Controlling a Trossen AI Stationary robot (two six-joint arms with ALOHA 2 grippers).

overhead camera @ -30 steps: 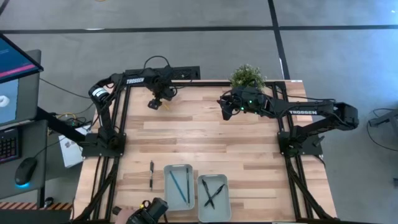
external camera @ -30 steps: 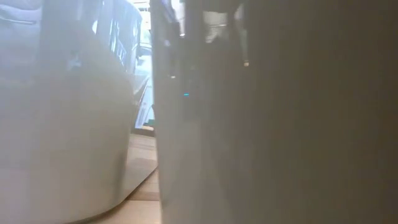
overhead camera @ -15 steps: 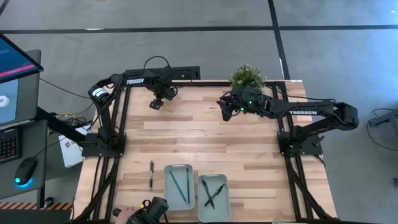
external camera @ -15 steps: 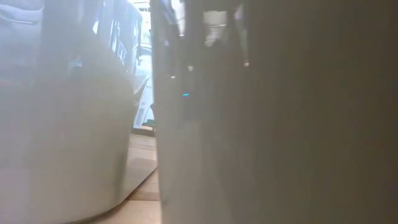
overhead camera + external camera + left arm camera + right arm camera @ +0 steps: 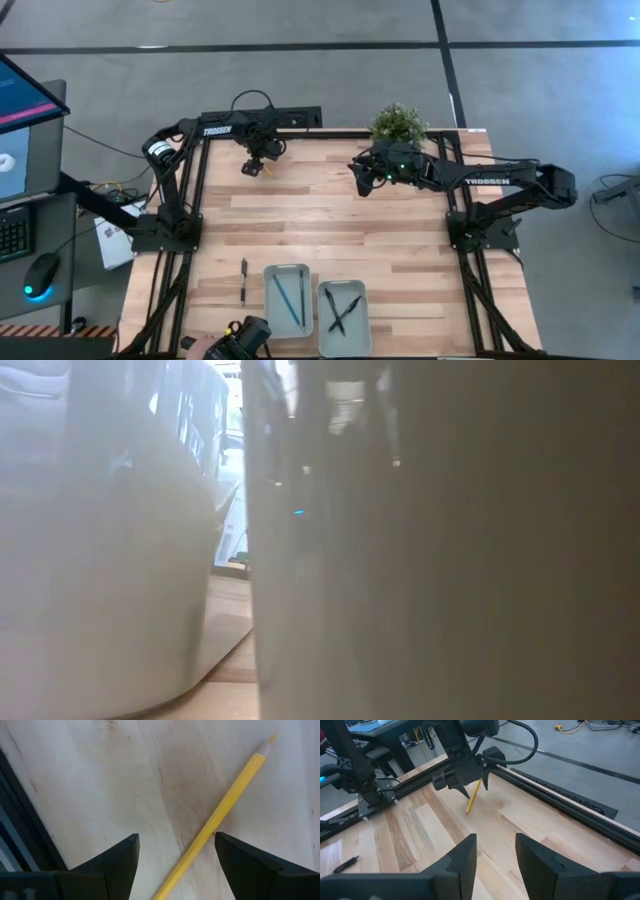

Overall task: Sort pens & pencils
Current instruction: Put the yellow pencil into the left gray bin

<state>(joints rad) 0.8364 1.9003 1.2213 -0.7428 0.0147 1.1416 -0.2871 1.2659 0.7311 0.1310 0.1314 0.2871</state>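
A yellow pencil point(image 5: 235, 785) lies flat on the wooden table near its far left corner, also seen in the right wrist view point(image 5: 472, 799). My left gripper point(image 5: 175, 837) points down over it, open, one finger on each side of the pencil; whether a finger touches it, I cannot tell. My right gripper point(image 5: 495, 845) hovers open above the far middle of the table point(image 5: 362, 175), holding nothing. One black pen point(image 5: 243, 280) lies on the table beside the left tray point(image 5: 287, 297), which holds bluish sticks. Black pens lie in the right tray point(image 5: 343, 315).
A potted plant point(image 5: 398, 123) stands at the far edge by the right arm. Black frame rails point(image 5: 200, 190) run along the table's sides. The tray walls fill the low view point(image 5: 400, 560). Bare wood point(image 5: 330, 220) lies between the arms and the trays.
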